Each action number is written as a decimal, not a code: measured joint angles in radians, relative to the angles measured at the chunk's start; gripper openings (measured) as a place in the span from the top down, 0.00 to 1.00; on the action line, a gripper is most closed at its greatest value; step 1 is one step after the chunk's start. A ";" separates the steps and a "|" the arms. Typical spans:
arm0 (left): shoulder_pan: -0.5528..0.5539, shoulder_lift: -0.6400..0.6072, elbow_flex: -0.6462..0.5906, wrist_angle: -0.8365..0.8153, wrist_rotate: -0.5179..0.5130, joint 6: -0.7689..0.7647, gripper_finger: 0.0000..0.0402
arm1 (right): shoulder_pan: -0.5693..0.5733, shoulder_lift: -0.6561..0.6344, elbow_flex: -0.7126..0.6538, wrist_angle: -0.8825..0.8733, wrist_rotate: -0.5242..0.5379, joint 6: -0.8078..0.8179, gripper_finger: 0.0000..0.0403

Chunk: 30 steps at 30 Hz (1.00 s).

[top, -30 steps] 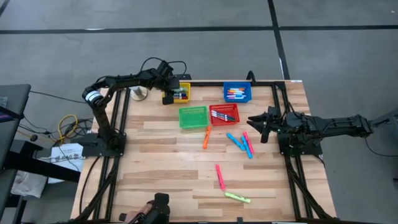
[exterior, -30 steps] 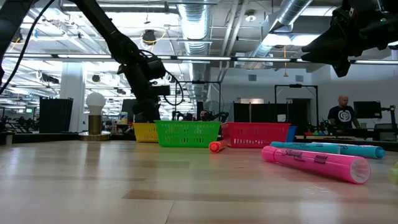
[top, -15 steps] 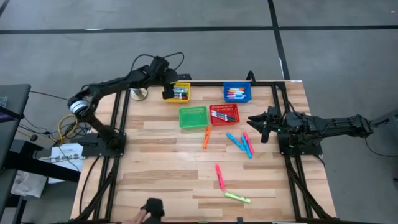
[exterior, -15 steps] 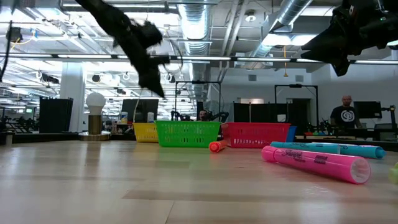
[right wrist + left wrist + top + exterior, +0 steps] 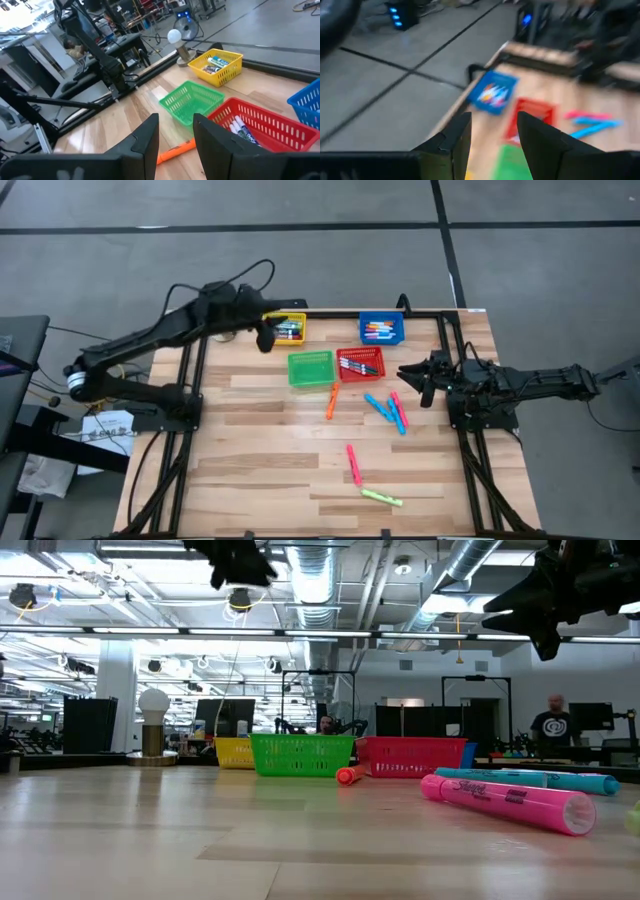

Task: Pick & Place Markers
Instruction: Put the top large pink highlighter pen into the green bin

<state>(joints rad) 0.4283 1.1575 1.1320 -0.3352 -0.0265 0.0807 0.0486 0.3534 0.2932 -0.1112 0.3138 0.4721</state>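
Loose markers [image 5: 384, 408] are lying on the table [image 5: 250, 450] below the red basket [image 5: 360, 363]; others are sitting in the yellow basket [image 5: 288, 329]. The left gripper [image 5: 264, 338] is hanging high above the table, jaws parted, grasping nothing. The right gripper [image 5: 420, 380] is waiting near the blue markers, parted, empty.

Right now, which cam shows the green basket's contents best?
The high view: it looks straight down into the green basket and shows no markers inside. The right wrist view sees it at a slant, also looking empty. The low view shows only its side wall. The left wrist view catches just a blurred green corner.
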 joint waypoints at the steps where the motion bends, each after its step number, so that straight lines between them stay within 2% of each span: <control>1: -0.028 -0.014 0.000 -0.001 0.000 -0.046 0.61 | 0.001 0.000 0.000 0.000 0.000 0.000 0.73; 8: -0.228 -0.037 0.000 -0.005 -0.001 -0.330 0.61 | 0.003 0.000 0.000 0.000 -0.001 0.000 0.73; 13: -0.368 -0.015 0.000 -0.006 -0.013 -0.446 0.61 | 0.004 0.000 0.000 0.000 -0.047 0.000 0.73; 16: -0.450 0.010 0.000 -0.007 -0.070 -0.480 0.61 | 0.003 0.000 0.000 0.000 -0.092 0.000 0.73; 22: -0.586 0.130 0.000 -0.005 -0.220 -0.505 0.61 | 0.003 0.000 0.000 0.000 -0.106 0.000 0.73; 30: -0.631 0.346 0.000 0.001 -0.239 -0.591 0.61 | 0.003 0.000 0.000 0.000 -0.158 0.000 0.73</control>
<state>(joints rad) -0.2024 1.5040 1.1316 -0.3346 -0.2656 -0.5098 0.0521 0.3532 0.2932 -0.1116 0.1560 0.4725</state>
